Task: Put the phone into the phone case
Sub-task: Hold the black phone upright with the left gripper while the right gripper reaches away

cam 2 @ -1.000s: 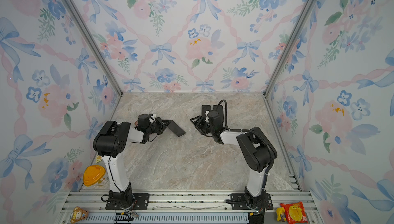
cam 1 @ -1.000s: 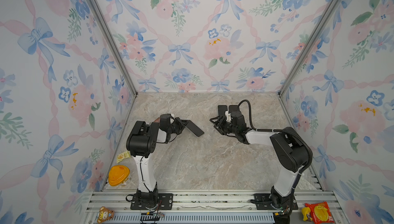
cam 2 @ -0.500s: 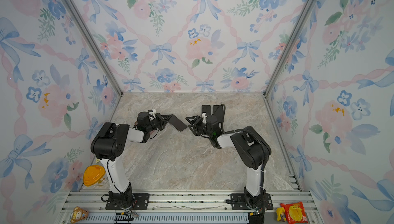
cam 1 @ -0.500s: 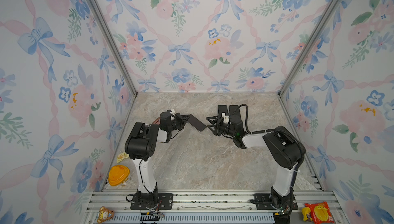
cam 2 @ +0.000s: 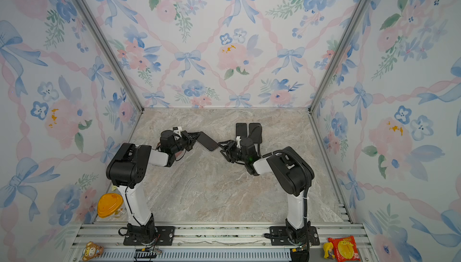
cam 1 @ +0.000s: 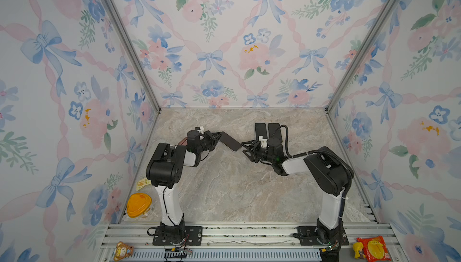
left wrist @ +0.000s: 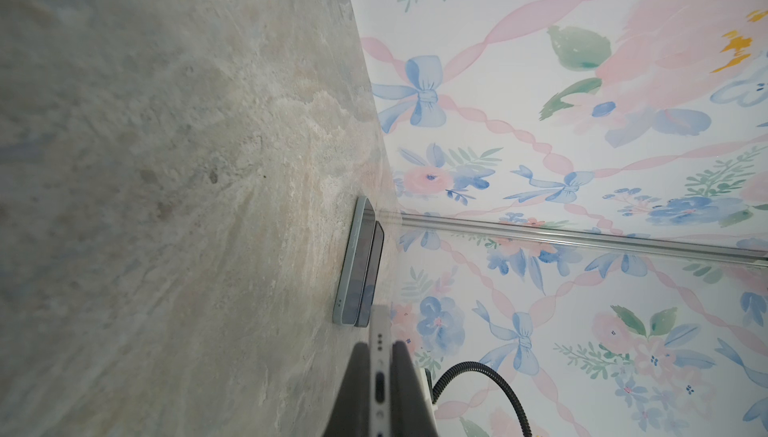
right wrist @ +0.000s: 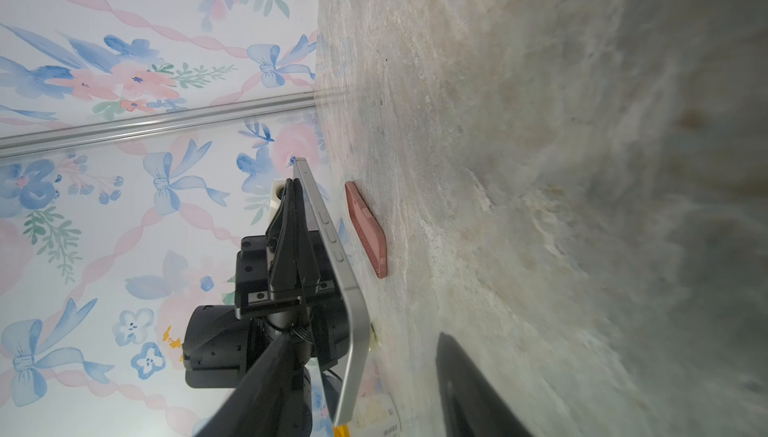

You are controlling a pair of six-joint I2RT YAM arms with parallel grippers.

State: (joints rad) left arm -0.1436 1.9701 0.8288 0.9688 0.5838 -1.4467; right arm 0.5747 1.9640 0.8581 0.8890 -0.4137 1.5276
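A silver-edged phone with a dark face hangs in the air mid-table. My left gripper is shut on its near end. My right gripper is open, and the phone's far end lies between its fingers. A clear gap shows on the table side. A reddish-brown phone case lies flat on the table under my left wrist. In a top view it shows as a brown patch behind the left wrist.
Two flat dark slabs lie side by side at the back right, one with a pale green rim. An orange-lidded container stands at the front left corner. A red packet lies on the front rail.
The left gripper has carried the phone up. The right gripper has moved left, and its fingers now stand around the phone's free end.
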